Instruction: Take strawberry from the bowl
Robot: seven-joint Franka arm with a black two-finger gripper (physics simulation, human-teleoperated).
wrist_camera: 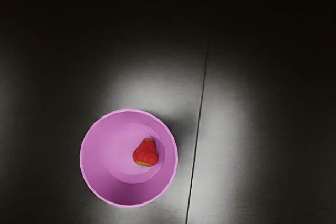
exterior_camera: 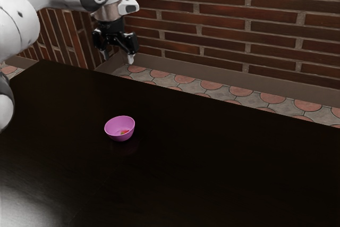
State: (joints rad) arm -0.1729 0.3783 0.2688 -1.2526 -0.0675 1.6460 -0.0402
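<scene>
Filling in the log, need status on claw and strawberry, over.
Claw open, raised, empty. Strawberry inside pink bowl, nothing on top. Bowl's wall surrounds it.

A red strawberry (wrist_camera: 146, 153) lies inside a pink bowl (wrist_camera: 90, 158) on a dark table (wrist_camera: 252, 129).

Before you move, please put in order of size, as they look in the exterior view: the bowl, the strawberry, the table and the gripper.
1. Table
2. Gripper, open
3. Bowl
4. Strawberry, inside the bowl
</scene>
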